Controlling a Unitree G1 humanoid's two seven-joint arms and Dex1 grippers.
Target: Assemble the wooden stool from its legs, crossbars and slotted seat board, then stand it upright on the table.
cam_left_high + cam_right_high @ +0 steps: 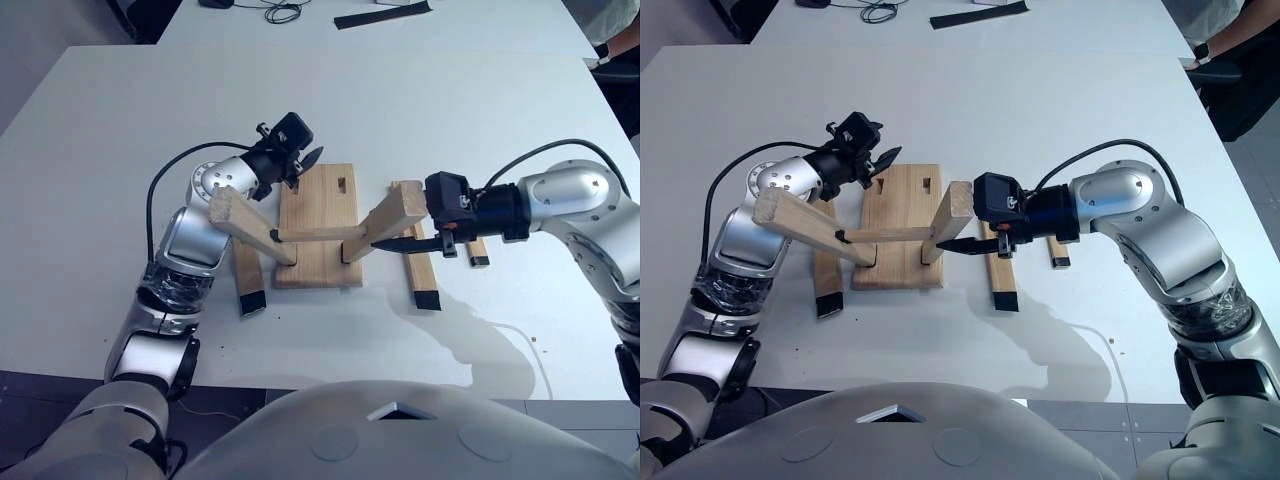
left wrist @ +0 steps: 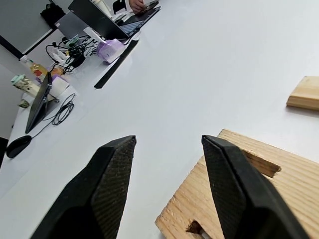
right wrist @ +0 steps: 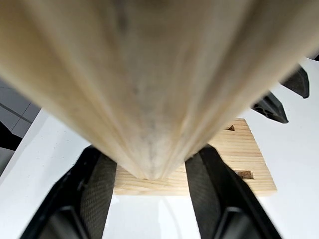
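Right end effector (image 1: 395, 232) pinches the leg frame (image 1: 310, 235) over the seat board (image 1: 325, 200); left end effector (image 2: 167, 149) spread beside it, so the frame could twist off-slot.

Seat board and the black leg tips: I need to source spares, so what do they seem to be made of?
Seat board: pale unpainted wood, judging by the grain lines and raw-cut slots; a clear coat cannot be ruled out. Black tip of the loose leg right of the board: matte, possibly rubber or paint; cannot tell which.
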